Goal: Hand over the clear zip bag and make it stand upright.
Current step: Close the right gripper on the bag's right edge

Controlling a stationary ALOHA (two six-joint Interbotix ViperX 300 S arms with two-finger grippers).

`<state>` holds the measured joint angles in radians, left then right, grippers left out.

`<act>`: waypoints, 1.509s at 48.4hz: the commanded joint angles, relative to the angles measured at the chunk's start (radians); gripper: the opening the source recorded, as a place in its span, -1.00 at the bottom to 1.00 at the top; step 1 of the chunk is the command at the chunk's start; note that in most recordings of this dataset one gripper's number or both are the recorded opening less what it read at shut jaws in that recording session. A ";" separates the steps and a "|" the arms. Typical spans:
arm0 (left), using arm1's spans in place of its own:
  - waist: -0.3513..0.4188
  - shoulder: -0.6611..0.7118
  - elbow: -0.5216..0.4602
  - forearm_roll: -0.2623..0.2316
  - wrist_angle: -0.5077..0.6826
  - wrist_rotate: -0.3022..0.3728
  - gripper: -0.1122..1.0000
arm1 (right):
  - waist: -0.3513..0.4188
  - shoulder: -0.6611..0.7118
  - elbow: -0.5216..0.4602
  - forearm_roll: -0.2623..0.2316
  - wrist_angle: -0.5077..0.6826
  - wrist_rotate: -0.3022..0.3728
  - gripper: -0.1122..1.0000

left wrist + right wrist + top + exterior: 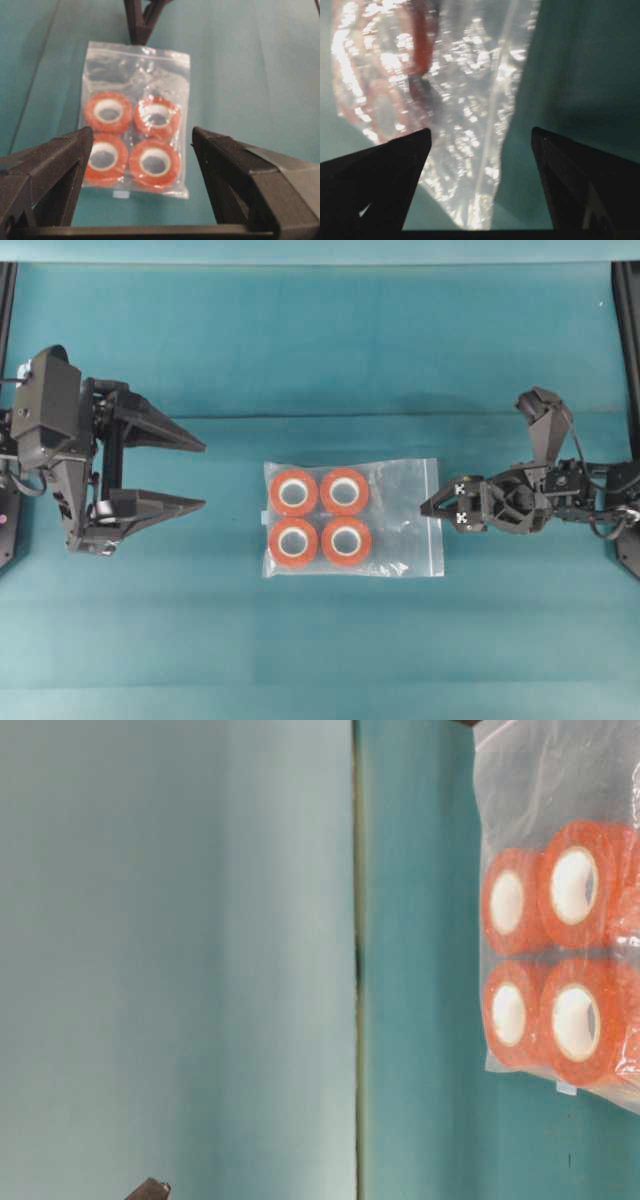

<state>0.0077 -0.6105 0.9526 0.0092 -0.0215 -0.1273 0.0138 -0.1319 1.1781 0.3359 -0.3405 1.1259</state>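
Close up in the right wrist view, the two dark fingers (380, 175) of the right gripper (428, 506) stand wide apart with nothing between them. Its jaws are released. Shiny plastic of the clear zip bag (465, 115) lies just past the tips, blurry and bright.

In the left wrist view, the left gripper (142, 142) also has its jaws spread wide and holds nothing. The bag (136, 117) lies flat on the teal table (250, 75) just beyond its fingers. Inside are four orange rolls (108, 111) with white middles, two by two. The zip strip runs along the far edge, next to the other arm's tip.

From above, the bag (352, 518) sits flat in the middle of the table (320, 350), between both arms. The left gripper (195, 475) is a little way off on the left. The right gripper points at the bag's zip edge, very near it; I cannot tell if it touches.

The low side view shows the bag (560, 900) and its rolls (572, 885) at the right edge.
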 commanded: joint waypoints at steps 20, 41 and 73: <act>0.008 -0.008 -0.006 0.000 -0.017 -0.003 0.78 | 0.003 0.123 -0.118 0.003 -0.041 0.012 0.84; 0.008 -0.009 -0.005 0.000 -0.020 -0.003 0.78 | 0.025 0.132 -0.123 0.003 -0.037 0.025 0.83; 0.015 -0.006 -0.005 0.000 -0.018 -0.003 0.78 | 0.048 0.140 -0.101 0.002 -0.126 0.078 0.83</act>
<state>0.0215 -0.6121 0.9587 0.0092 -0.0322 -0.1304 0.0629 0.0046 1.0953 0.3375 -0.4418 1.1965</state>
